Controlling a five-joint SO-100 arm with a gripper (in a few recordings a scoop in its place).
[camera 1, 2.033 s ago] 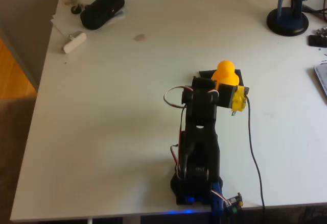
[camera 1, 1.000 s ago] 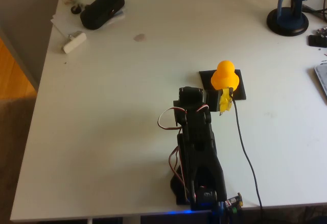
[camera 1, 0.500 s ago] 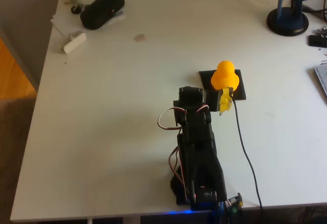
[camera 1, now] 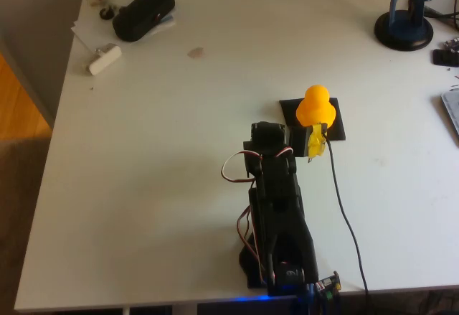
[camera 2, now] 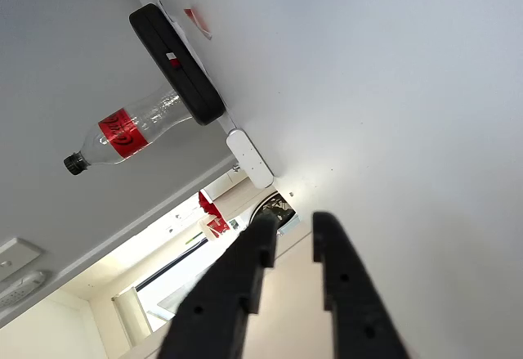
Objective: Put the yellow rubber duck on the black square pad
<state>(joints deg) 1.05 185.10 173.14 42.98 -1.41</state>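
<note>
On the black square pad (camera 1: 331,125) sits the yellow rubber duck (camera 1: 315,106).

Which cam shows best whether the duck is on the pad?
The overhead view. There the yellow rubber duck sits upright on the black square pad, with pad edges showing around it. The wrist view faces away, toward a black pouch and a bottle, with the gripper holding nothing.

The yellow rubber duck (camera 1: 315,106) hides the middle of the black square pad (camera 1: 337,128); the pad's pale mark is unseen.
</note>
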